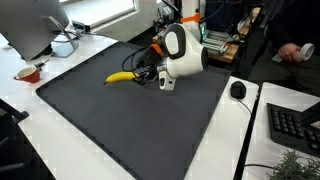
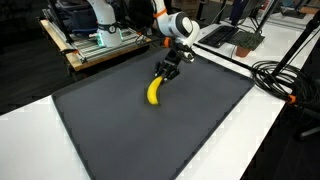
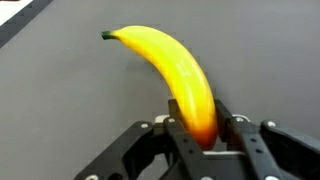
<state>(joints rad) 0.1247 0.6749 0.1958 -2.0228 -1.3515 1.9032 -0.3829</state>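
Observation:
A yellow banana [image 3: 170,70] lies on a dark grey mat [image 3: 60,110]. In the wrist view its near end sits between my two black fingers, and my gripper [image 3: 200,125] is shut on that end. The banana curves away to a green stem tip at the upper left. In both exterior views the banana [image 1: 122,77] [image 2: 155,91] rests on the mat with my gripper [image 1: 146,72] [image 2: 165,72] at one end of it, low over the mat [image 1: 110,120] [image 2: 140,130].
White table [image 1: 20,140] surrounds the mat. A computer mouse [image 1: 237,90] and keyboard [image 1: 295,125] lie beside it, a red mug [image 1: 28,72] and monitor [image 1: 30,25] at another side. Black cables [image 2: 280,75] and a cart with equipment [image 2: 95,40] show nearby.

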